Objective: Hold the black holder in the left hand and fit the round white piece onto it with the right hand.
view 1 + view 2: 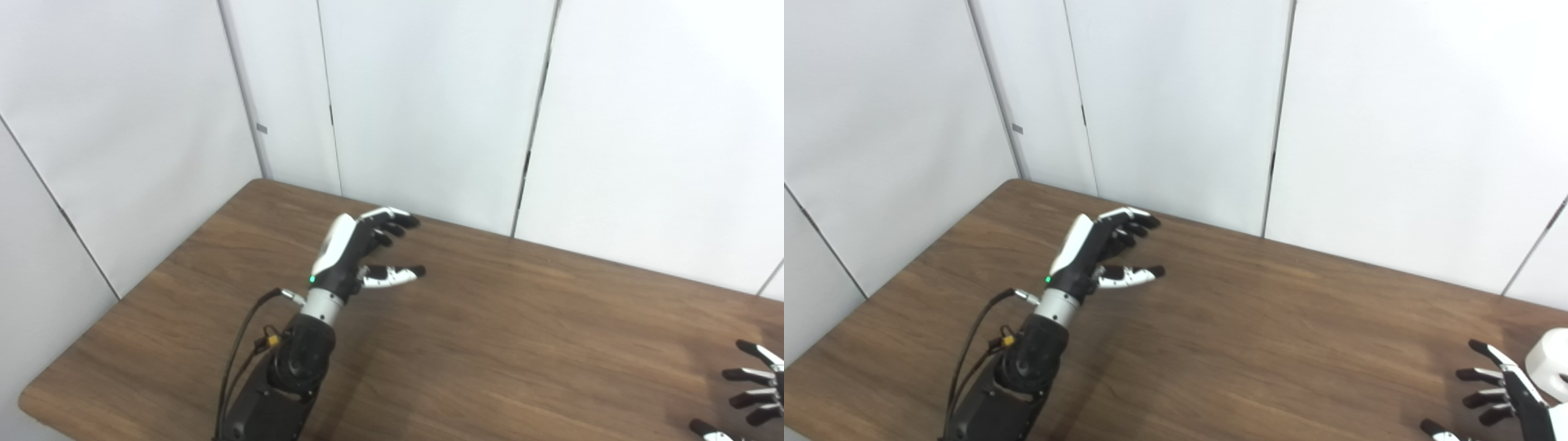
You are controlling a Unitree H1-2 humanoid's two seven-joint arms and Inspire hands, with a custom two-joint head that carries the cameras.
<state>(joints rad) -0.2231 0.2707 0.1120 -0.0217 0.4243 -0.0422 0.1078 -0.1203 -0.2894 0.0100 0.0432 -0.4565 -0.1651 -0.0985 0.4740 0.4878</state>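
Observation:
My left hand [361,251] hovers over the left middle of the wooden table [520,343]; it is open and empty, fingers apart, thumb out to the right. It also shows in the right eye view [1102,254]. My right hand [1497,392] is at the bottom right corner, open and empty, fingers spread toward the left; only its fingers [756,383] show in the left eye view. The round white piece [1549,364] lies at the right edge of the right eye view, just right of my right hand, not touched. No black holder is in view.
White wall panels [429,104] stand close behind the table and along its left side. The table's left corner [27,401] and front edge lie at bottom left. Cables [236,361] hang from my left forearm.

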